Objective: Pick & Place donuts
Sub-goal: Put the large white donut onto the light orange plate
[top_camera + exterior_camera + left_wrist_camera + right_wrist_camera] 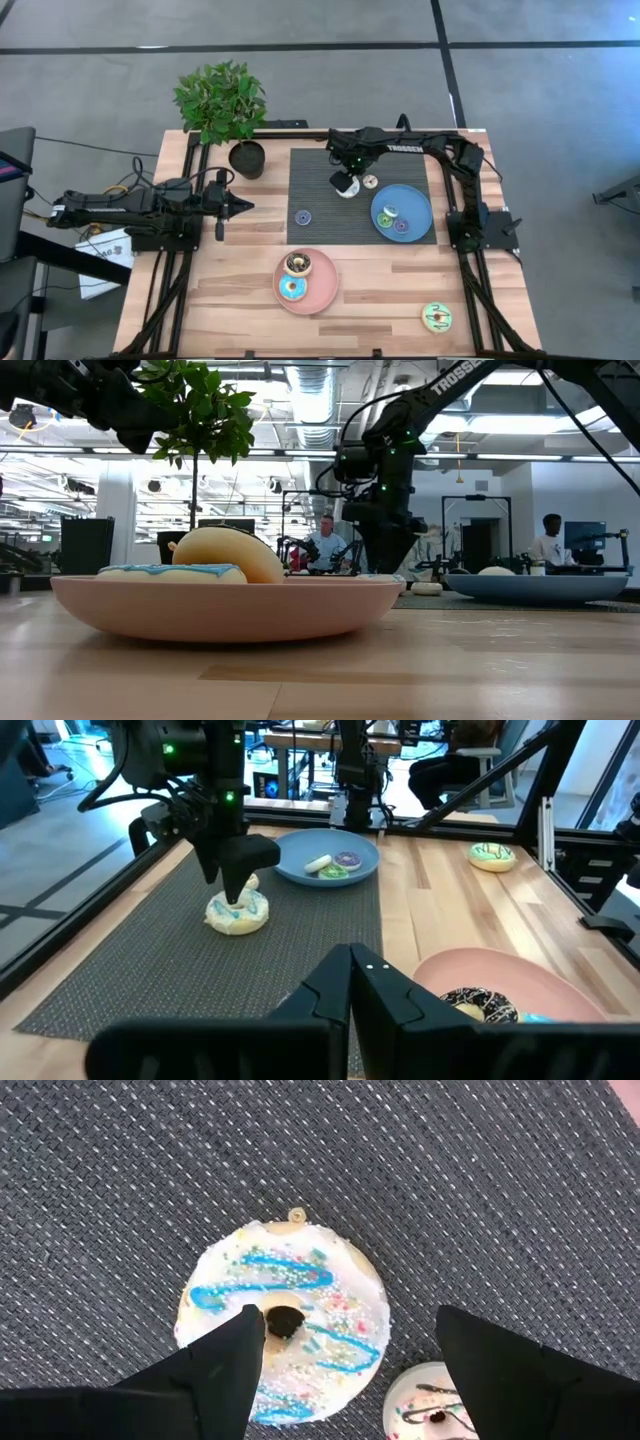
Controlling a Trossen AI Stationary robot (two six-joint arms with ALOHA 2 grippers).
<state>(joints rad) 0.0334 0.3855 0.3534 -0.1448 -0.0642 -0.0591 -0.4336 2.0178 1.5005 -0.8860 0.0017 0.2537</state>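
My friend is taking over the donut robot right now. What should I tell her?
Right gripper: open, down over the white donut with blue drizzle on the dark mat, one finger over its hole; nothing gripped.
Left gripper: shut, empty, waiting at the table's left side.
Done so far, it seems: two donuts on the pink plate, small ones on the blue plate.
Left: the white donut, a tiny cream one beside it, a tiny purple one on the mat, and a green-frosted donut on the bare wood.
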